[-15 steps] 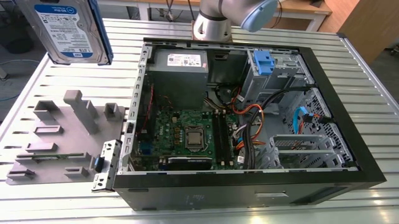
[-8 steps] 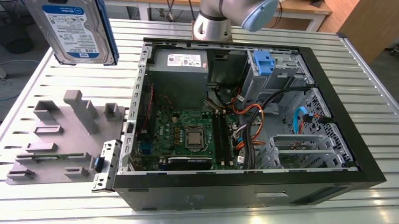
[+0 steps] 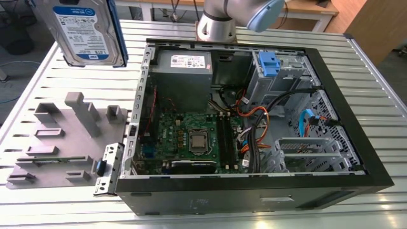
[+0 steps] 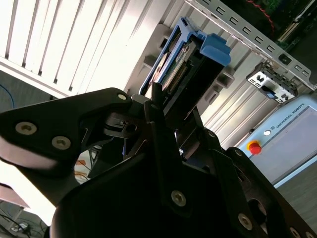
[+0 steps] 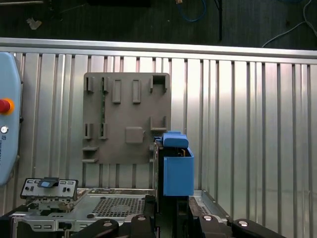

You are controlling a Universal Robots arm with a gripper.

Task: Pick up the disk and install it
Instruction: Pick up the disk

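1. The hand (image 4: 173, 106) is clamped on the disk (image 3: 86, 31), which hangs at the exterior view's upper left above the table (image 3: 89, 86).
2. A grey moulded tray (image 3: 64, 138) lies at lower left, and the open computer case (image 3: 222, 198) takes up the centre and right.
3. Inside the case, cables (image 3: 254, 119) crowd the space below a blue bracket (image 3: 269, 64).

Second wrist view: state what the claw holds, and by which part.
The claw holds the disk, clamped at the end opposite its blue handle.
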